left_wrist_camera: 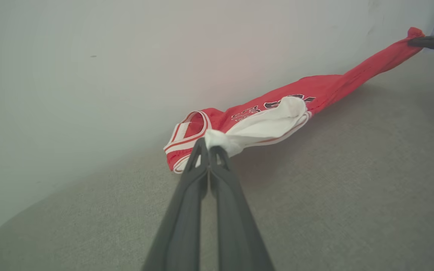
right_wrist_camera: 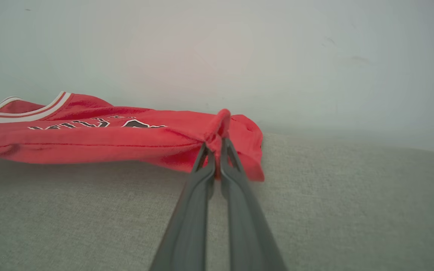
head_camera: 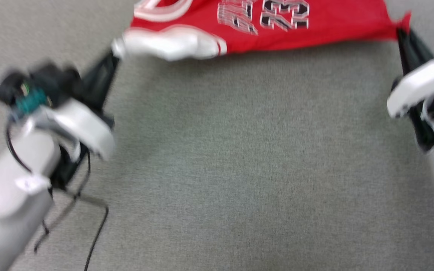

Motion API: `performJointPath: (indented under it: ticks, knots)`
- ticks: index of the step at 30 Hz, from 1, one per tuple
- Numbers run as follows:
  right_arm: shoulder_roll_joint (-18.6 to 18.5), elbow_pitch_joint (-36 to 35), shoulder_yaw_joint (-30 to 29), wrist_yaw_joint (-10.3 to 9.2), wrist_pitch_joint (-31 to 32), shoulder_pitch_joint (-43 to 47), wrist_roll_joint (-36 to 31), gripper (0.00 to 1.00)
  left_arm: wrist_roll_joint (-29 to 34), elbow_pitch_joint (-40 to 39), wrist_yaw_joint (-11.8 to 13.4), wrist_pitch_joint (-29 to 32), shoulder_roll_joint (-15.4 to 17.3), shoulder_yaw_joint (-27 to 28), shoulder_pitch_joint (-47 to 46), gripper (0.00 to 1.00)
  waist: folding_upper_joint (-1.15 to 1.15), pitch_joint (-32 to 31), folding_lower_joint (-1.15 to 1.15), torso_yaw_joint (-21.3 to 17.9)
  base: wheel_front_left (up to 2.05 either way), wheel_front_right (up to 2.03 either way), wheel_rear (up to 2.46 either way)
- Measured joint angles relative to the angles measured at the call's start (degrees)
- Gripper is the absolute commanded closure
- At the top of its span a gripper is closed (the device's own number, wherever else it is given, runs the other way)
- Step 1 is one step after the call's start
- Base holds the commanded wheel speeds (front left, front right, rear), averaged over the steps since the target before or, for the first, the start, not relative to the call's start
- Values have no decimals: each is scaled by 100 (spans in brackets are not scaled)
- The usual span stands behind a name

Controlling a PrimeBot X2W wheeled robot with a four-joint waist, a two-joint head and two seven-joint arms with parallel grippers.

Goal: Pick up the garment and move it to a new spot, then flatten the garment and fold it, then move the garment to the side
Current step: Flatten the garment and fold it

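Observation:
The garment, a red jersey T-shirt with white sleeves and black white-outlined print, hangs stretched between both grippers at the top of the head view, just above the grey cloth surface. My left gripper is shut on the tip of a white sleeve; in the left wrist view the left gripper pinches that bunched white cloth. My right gripper is shut on a red hem corner; in the right wrist view the right gripper clamps the gathered red fabric of the garment. The striped collar sags low.
A grey cloth-covered surface spreads out below the garment. A pale wall rises behind it in both wrist views. A black cable dangles from my left forearm at the lower left.

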Motion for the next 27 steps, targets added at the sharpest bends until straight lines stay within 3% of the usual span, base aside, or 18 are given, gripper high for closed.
performJointPath:
  ticks: [4,11,27]
  knots:
    - [-91,-194,211,-2,112,926,592,100,-220,-460,288,27,237,-196,1180,100,0,-498,0,76,0,0,0]
    - [-392,-431,404,-2,413,1864,1103,100,-390,-1072,613,183,522,-431,2191,100,0,-983,-1,172,0,0,0]
    - [-1105,-1549,773,-2,1633,3928,2529,100,-849,-1891,705,812,865,-1136,3661,100,0,-2009,0,342,0,0,0]
